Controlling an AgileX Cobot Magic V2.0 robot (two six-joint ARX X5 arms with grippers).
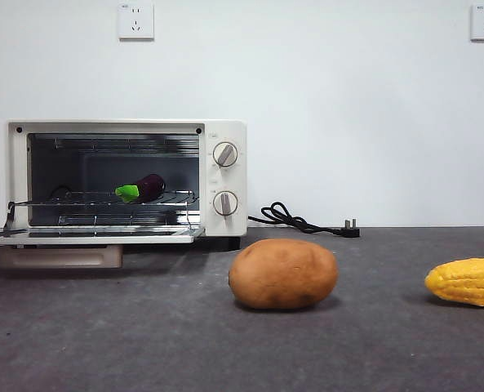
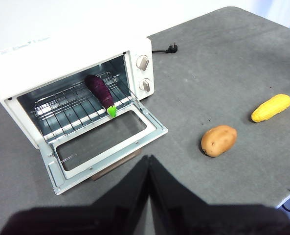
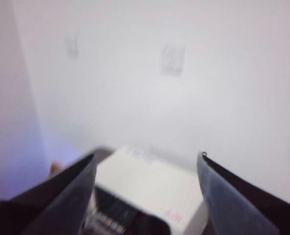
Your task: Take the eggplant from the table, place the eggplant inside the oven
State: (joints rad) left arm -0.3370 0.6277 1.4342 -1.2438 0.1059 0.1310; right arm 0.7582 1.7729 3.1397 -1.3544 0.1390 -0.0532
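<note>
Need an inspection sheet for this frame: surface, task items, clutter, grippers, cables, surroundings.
Surface: dark grey table, nothing spilled.
Job's things: eggplant lies on the wire rack inside the oven, door folded down.
Clutter: potato and corn cob on the table, apart.
Grippers: left gripper shut, empty, high above the table; right gripper open, empty, raised.
Cables: black cord with plug to the right of the oven, unplugged.
Surroundings: white wall, two sockets.

Low front, two wrists; shared oven (image 1: 225, 131).
</note>
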